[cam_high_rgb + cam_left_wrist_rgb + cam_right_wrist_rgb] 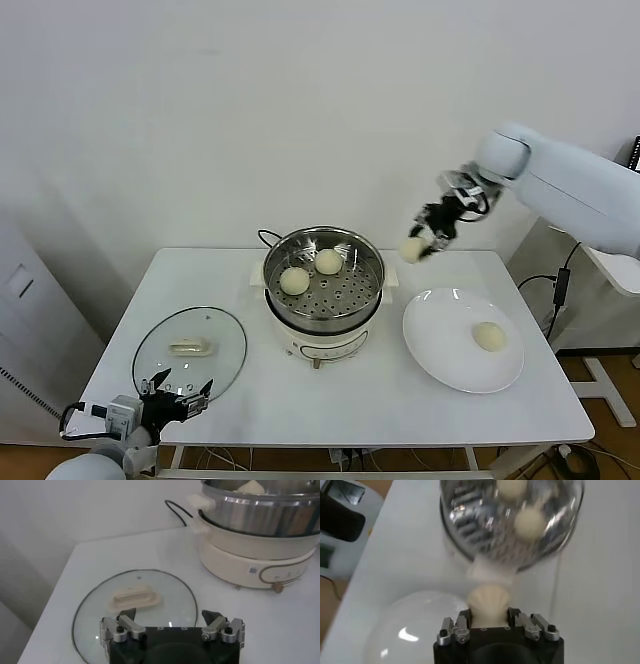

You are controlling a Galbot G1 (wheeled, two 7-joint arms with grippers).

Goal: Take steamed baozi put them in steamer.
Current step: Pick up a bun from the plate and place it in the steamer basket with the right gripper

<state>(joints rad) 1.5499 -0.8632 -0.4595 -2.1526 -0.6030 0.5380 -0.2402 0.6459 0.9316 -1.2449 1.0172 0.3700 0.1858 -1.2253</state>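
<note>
Head view: I see the right gripper (pixel 420 240) raised in the air above the table (pixel 200 290), between the steamer (pixel 323 300) and the plate (pixel 463 338), nearer the plate's far edge. Its fingers are clamped on one bun (pixel 411 249), which hangs clear of every surface. In the right wrist view the same bun (pixel 488 600) sits between the two fingers (pixel 461 625), pale and round, with the steamer's steel pot (pixel 512 517) beyond it.

Steamer: it stands near the middle of the table on its cream base, lid off. Two buns lie on the perforated tray, one toward the robot's left (pixel 294 281) and one farther back (pixel 328 261), close together; I cannot tell whether they touch. The right wrist view shows both in the pot.

Plate: it sits on the table on the robot's right of the steamer, just beside it. One bun (pixel 488 336) rests on it, toward its right half.

Left side: the glass lid (pixel 190 352) lies flat on the table to the left of the steamer, cream handle up. The left gripper (pixel 178 392) sits low at the near table edge, just by the lid's near rim, fingers spread apart and holding nothing. The left wrist view confirms the gap between its fingers (pixel 122 628), with the lid (pixel 135 607) just beyond them.
</note>
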